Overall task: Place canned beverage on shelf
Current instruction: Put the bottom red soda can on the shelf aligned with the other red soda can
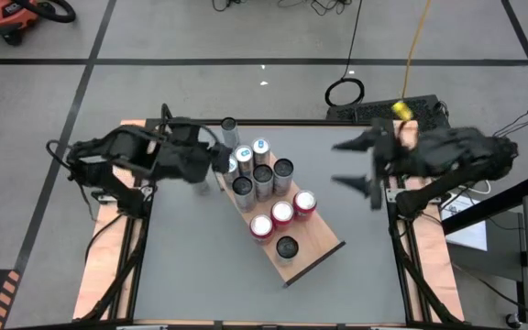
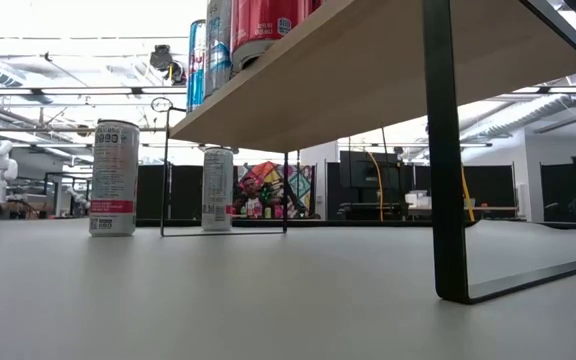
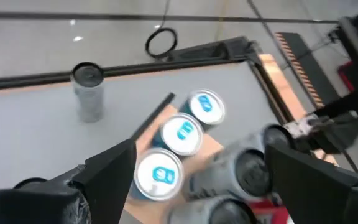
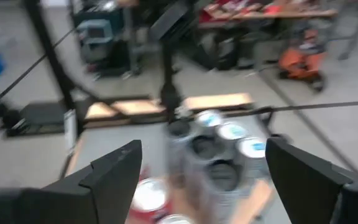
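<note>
Grey worktop [image 1: 200, 266] carries the shelf [image 1: 314, 257] crowded with cans [image 1: 264, 179]; both end effectors [image 1: 216, 158] [image 1: 354, 163] hang released, empty.

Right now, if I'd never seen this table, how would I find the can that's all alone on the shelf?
Find the wooden shelf slanting across the middle of the table. Most cans crowd its far end near the left tool, then comes a row of three red-and-white cans. The lone can stands just past that row toward the bare near end, dark-topped and touching no other.
</note>
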### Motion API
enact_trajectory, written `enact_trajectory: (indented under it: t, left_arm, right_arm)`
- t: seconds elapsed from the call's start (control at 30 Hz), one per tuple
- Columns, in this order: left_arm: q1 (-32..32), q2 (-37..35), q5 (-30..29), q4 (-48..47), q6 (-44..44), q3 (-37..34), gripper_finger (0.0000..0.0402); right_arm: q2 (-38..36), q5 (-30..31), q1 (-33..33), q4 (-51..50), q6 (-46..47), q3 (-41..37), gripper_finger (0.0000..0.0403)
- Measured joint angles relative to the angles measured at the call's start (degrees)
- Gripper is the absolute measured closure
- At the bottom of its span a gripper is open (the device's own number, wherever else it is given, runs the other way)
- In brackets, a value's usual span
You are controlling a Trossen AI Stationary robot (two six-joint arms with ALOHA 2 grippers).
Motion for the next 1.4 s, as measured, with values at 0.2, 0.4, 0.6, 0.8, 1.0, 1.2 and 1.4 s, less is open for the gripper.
enact_trajectory:
  t: [0.2,0.4,0.6,0.8,1.0,1.2,1.4]
  left_arm:
    - [11.69,-1.6,12.2,-0.09,3.5,0.02,0.0059]
    - [25.08,-1.81,25.93,-0.07,10.08,-0.06,0.0059]
    - [33.98,-1.66,34.1,-0.11,13.6,-6.96,0.0059]
    - [35.02,-1.66,40.39,-0.18,14.79,-18.42,0.0059]
    - [33.28,-2.53,41.32,-0.19,11.66,-25.4,0.006]
    - [33.15,-7.79,39.85,-0.15,7.08,-32.0,0.006]
    - [33.15,-15.39,39.83,0.04,1.99,-41.19,0.006]
  right_arm:
    - [-4.64,-2.6,-8.48,-1.07,-1.15,0.0,0.009]
    - [-5.07,-13.99,-16.76,-5.98,-3.06,0.02,0.009]
    - [-3.8,-19.59,-22.54,-9.65,-6.85,-0.02,0.009]
    - [-3.36,-26.91,-28.14,-10.52,-10.83,-0.01,0.009]
    - [-3.4,-32.72,-32.91,-14.16,-15.13,-0.02,0.009]
    - [-3.21,-37.51,-36.64,-14.73,-18.03,-0.02,0.009]
    - [-2.54,-39.72,-38.41,-14.83,-19.0,-0.02,0.009]
